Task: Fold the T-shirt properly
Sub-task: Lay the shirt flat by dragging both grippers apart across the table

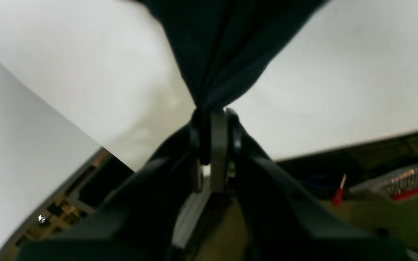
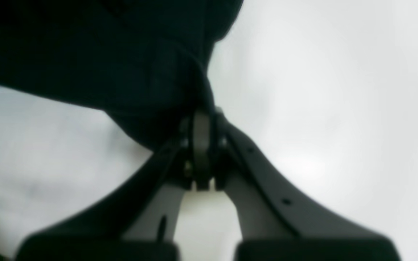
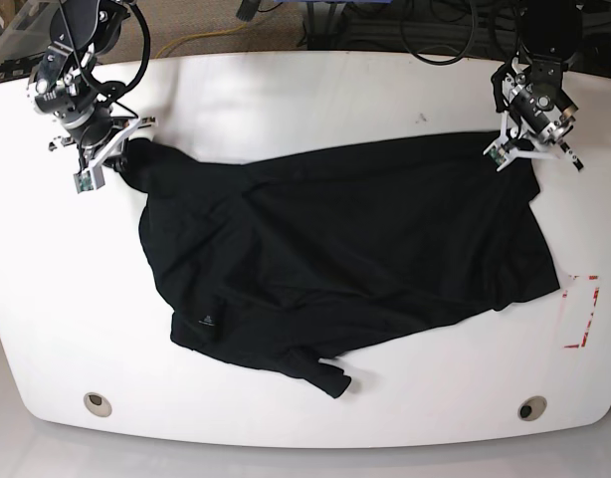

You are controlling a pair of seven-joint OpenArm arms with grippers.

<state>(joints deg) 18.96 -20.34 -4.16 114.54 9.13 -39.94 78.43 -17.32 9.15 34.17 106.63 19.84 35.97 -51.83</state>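
Left gripper (image 1: 212, 115) has its jaws pressed together on a bunched corner of the shirt (image 1: 223, 47). From that pinch the black cloth fans out ahead of the fingertips, widening as it runs away over the white table (image 1: 85, 72). Behind and below the gripper the table edge shows, with blurred clutter beyond it, among it a small red piece (image 1: 338, 195) off to one side.

Right gripper (image 2: 203, 116) is likewise clamped shut on a fold of the shirt (image 2: 103, 58). Here the cloth spreads ahead of the fingertips and mostly to one side of them, a dark mass covering that upper part of the wrist view; the other side is bare table (image 2: 321, 108). The view is blurred, so the weave and seams cannot be made out.

In the base view the left gripper (image 3: 512, 149) sits at that view's right, at the far corner of the shirt (image 3: 365, 259), and the right gripper (image 3: 118, 159) at the view's left, at the other far corner. Between the two the shirt's far edge runs in a loose line, and the rest of it lies rumpled on the table (image 3: 286, 90), nearer the camera than both grippers. A small tag (image 3: 206, 320) shows on the cloth well away from the right gripper, toward the near edge, and a narrow flap (image 3: 330, 376) pokes out at the near side. A red-marked rectangle (image 3: 582, 311) lies on the table nearer the camera than the left gripper, just beside the shirt's edge. Two round holes (image 3: 98, 403) (image 3: 530, 408) sit near the table's front corners.
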